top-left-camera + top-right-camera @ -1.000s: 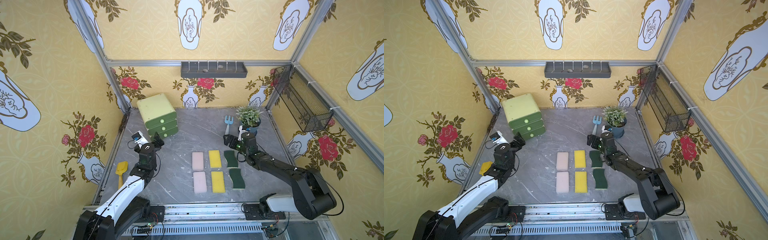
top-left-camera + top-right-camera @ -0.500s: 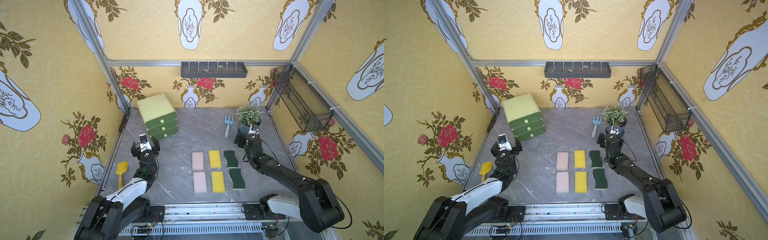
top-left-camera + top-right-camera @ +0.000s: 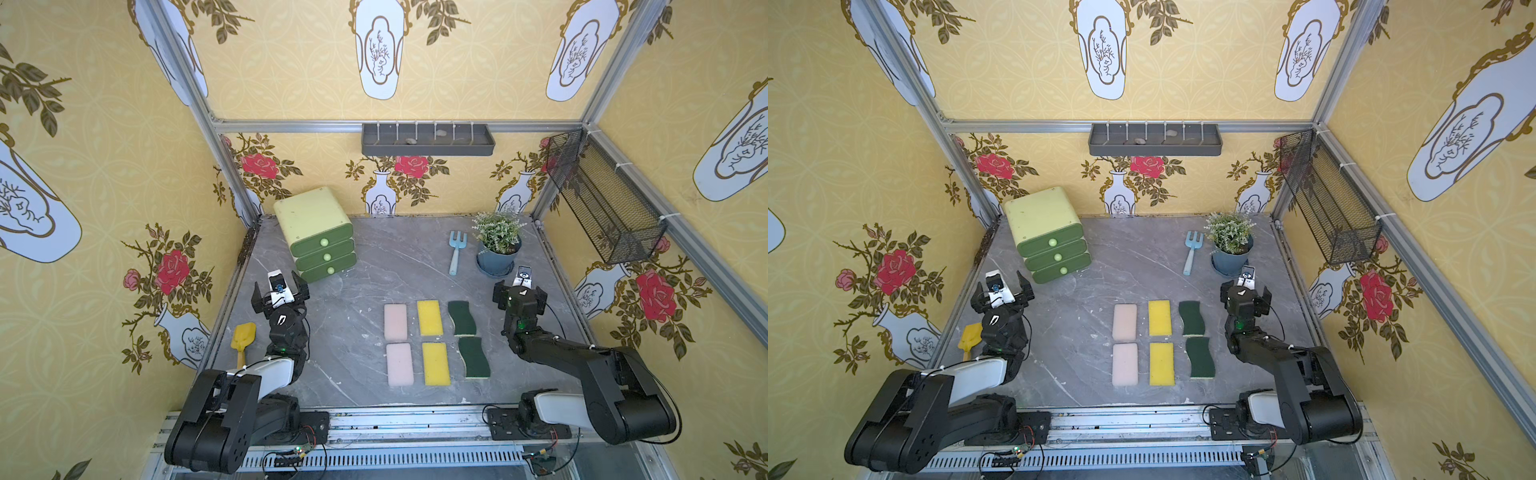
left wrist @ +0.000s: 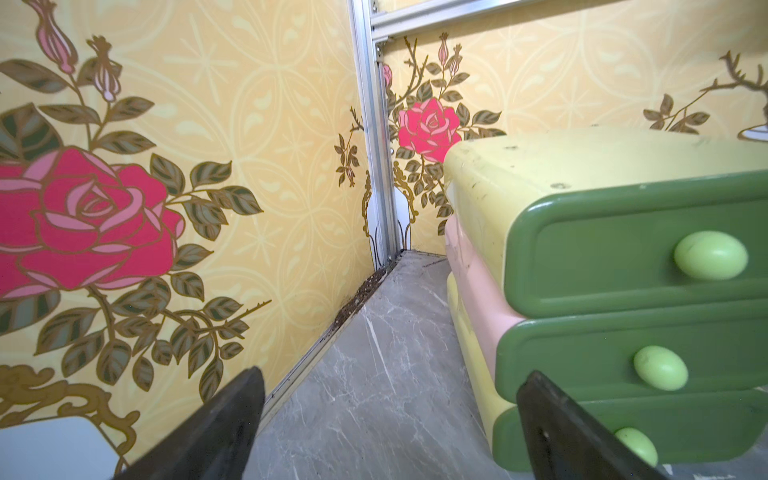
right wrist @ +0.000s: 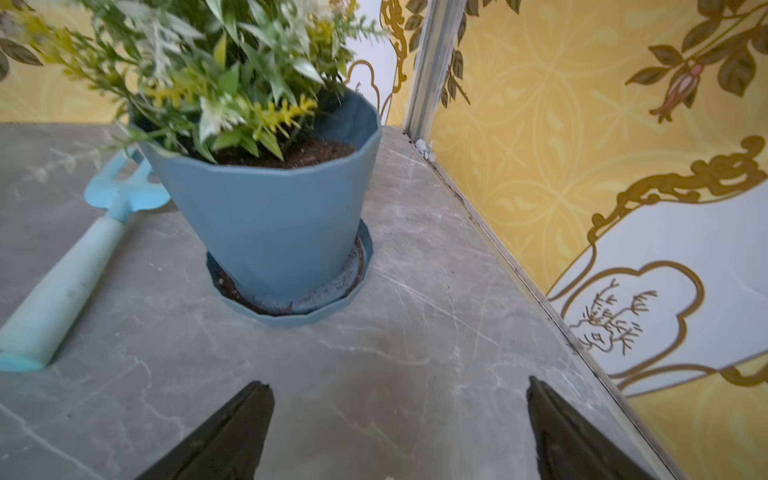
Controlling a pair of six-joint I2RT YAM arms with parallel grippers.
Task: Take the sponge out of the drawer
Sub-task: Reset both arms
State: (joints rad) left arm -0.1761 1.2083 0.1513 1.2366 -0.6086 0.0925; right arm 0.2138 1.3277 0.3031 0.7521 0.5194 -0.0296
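The left gripper (image 3: 279, 290) hung wide open and empty just before the green drawer unit (image 3: 320, 235), its three drawers all shut, while the right gripper (image 3: 519, 291), equally spread and holding nothing, faced the potted plant (image 3: 496, 245). Six sponges (image 3: 430, 318) lay in rows on the marble table (image 3: 374, 266); any sponge inside a drawer was hidden. The likely risks were that the small rounded knobs (image 4: 710, 254) could slip from the fingers, or a pull could drag the whole unit forward.
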